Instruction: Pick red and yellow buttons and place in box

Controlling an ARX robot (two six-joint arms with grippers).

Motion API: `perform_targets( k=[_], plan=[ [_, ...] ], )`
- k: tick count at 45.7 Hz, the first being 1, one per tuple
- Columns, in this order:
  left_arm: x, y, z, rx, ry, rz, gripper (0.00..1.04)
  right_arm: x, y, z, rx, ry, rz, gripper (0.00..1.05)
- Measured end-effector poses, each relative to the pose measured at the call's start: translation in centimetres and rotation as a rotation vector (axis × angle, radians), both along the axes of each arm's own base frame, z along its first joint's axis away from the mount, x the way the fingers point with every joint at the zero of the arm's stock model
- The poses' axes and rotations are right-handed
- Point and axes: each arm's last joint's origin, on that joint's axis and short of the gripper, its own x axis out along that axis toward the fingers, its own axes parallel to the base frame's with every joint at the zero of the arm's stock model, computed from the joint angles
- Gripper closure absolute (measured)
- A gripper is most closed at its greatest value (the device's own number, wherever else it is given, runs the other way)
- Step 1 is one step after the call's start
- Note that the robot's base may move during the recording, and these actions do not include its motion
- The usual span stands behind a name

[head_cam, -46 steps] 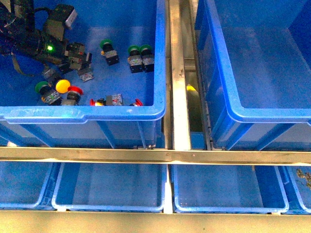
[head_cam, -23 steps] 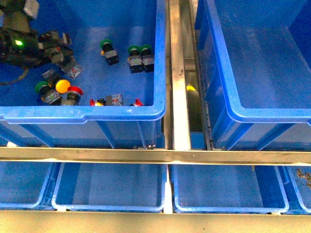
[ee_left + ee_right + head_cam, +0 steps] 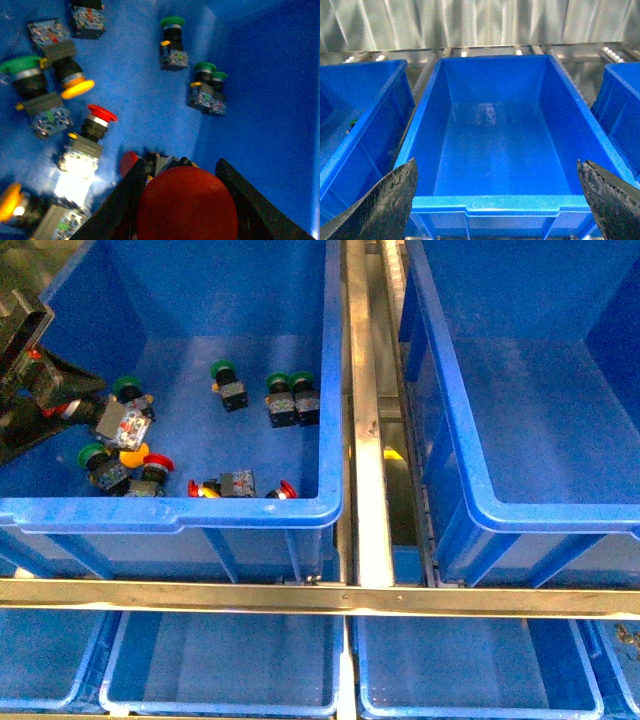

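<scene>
- I am gripping one red-domed push-button switch (image 3: 186, 205) in the left tool (image 3: 180, 167). Its two black fingers are pressing against either side of the cap, so I am reading the tool as narrowed onto that button.
- The held button is hanging clear of the floor of the large blue plastic source bin (image 3: 200, 510), near the bin's left wall. I judge it is being carried cap-up between the fingers so the blocky body does not catch on its neighbours.
- The left arm (image 3: 30, 390) is reaching in over the bin's left edge with the wrist tipped downward. From the front view I cannot tell exactly where the fingers end.
- A yellow-capped switch (image 3: 77, 89) and a second red-capped switch (image 3: 102, 112) are lying on their sides just beside each other near the bin's front-left corner.
- More red and yellow caps (image 3: 205, 488) are resting against the front wall.
- The green-capped switches (image 3: 290, 385) towards the bin's right wall are not mine to take.
- The large deep blue plastic box (image 3: 550, 512) is sitting to the right, across the steel rail (image 3: 365, 440), and I am seeing nothing in it. The held button will, I judge, have to clear both rims and the rail.
- The right tool (image 3: 496, 162) is spread wide and holding nothing, facing down into the box and keeping out of the left arm's way.
</scene>
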Motion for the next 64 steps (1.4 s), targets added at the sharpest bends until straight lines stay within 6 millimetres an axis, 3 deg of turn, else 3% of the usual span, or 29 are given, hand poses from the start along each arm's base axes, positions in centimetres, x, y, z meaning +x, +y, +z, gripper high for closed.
perform_targets(
  k=[5, 14, 24, 47, 55, 64],
  plan=[
    [-0.7, -1.9, 1.1, -0.075, 0.001, -0.038, 0.71, 0.0, 0.0, 0.0, 0.0, 0.0, 0.0, 0.07],
    [-0.7, -9.0, 2.9, -0.216, 0.025, -0.164, 0.71, 0.0, 0.0, 0.0, 0.0, 0.0, 0.0, 0.07],
    [-0.2, -14.5, 4.9, -0.321, 0.024, -0.23, 0.71, 0.0, 0.0, 0.0, 0.0, 0.0, 0.0, 0.07],
    [1.7, -22.7, 6.8, -0.445, 0.036, -0.309, 0.71, 0.0, 0.0, 0.0, 0.0, 0.0, 0.0, 0.07],
    [2.4, -25.5, 6.3, -0.465, 0.053, -0.32, 0.71, 0.0, 0.0, 0.0, 0.0, 0.0, 0.0, 0.07],
    [2.2, -27.1, 5.6, -0.467, 0.074, -0.328, 0.71, 0.0, 0.0, -0.1, -0.001, 0.02, -0.011, 0.07]
  ],
)
